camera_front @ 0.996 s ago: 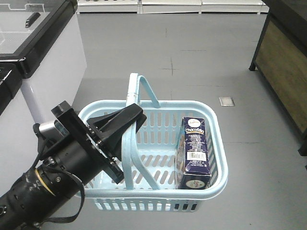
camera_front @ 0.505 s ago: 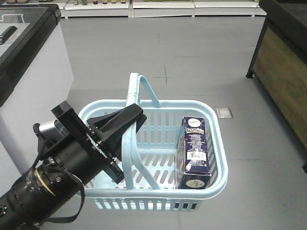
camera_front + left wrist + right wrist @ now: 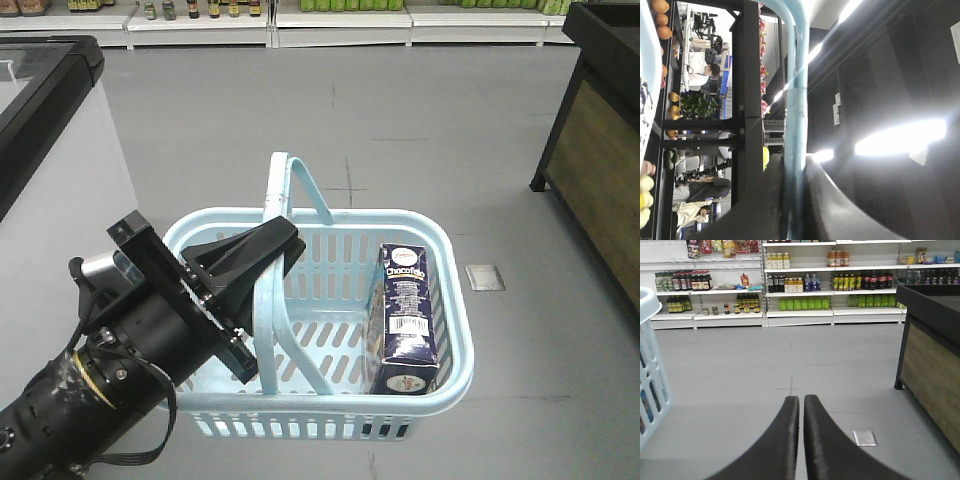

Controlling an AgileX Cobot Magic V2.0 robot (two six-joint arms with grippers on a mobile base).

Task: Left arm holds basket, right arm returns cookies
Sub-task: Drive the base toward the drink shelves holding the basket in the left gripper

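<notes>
Exterior front-facing: left end effector (image 3: 272, 250) is clamped on the near hoop handle (image 3: 265, 330) of the basket (image 3: 390, 213). The left wrist view confirms this, with the handle (image 3: 797, 100) running up between the closed jaws.

Cookies (image 3: 405, 315) stand on end in the right half of the basket, close to upright. The long axis runs top to bottom of the frame, against the right-hand wall, barcode face toward the camera.

Right end effector (image 3: 801, 400) has its jaws pressed together with nothing in them, and it points out over bare floor (image 3: 840, 370) toward the shelves (image 3: 805, 290). It's outside the front view.

Key relation: in the right wrist view the basket wall (image 3: 650, 370) sits at the left edge, so the carton lies left of that end effector and behind the wall. You can see only parts of the carton from there, through the slots.

My read:
- Open first.
- Come in over the rim from above; the carton top is the clear access.
- The near handle arcs beside the carton's left side, so room there is tight.
- Dark wood-sided unit (image 3: 930, 365) stands off to the right; the floor between is open.
</notes>
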